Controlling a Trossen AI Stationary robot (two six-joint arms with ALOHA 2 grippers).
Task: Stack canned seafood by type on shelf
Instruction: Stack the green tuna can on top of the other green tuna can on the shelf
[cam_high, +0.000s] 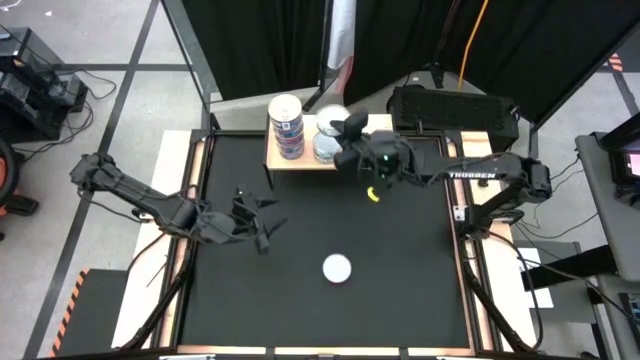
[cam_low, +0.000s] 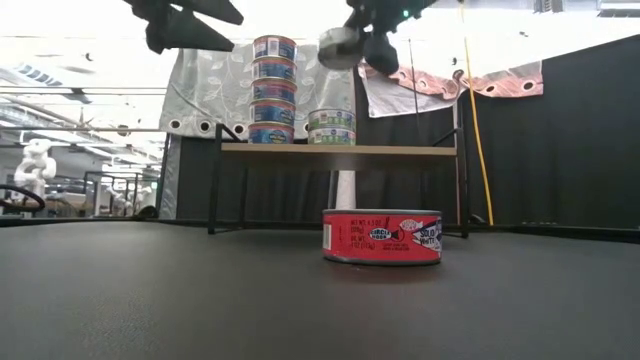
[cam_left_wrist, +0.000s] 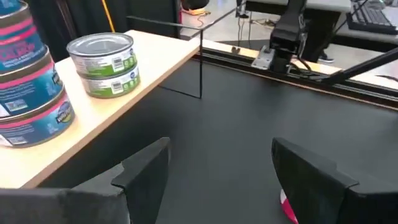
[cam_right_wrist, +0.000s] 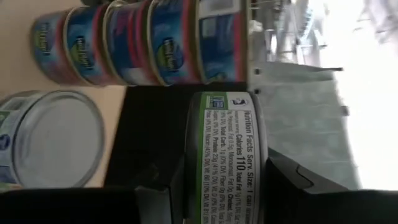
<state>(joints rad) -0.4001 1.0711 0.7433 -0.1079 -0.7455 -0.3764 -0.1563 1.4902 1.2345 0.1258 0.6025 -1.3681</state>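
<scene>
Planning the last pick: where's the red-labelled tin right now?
In the high view the red tin lies alone on the black table, front centre, between the arms and apart from the shelf; in the low view it stands before the shelf.

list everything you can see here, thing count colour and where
blue tins: 5, blue and pink labels, one stack on the shelf's left part
green tins: 2, green-white labels, stacked on the shelf beside the blue stack
held green tin: 1, green-white label, in the right gripper above the green stack
red tin: 1, red label, silvery lid, alone on the black table in front of the shelf
shelf: 1, light wood top, thin dark legs, at the table's far edge
table: 1, black top
left gripper: open, empty, above the table's left half
right gripper: shut on the held green tin, over the shelf
</scene>
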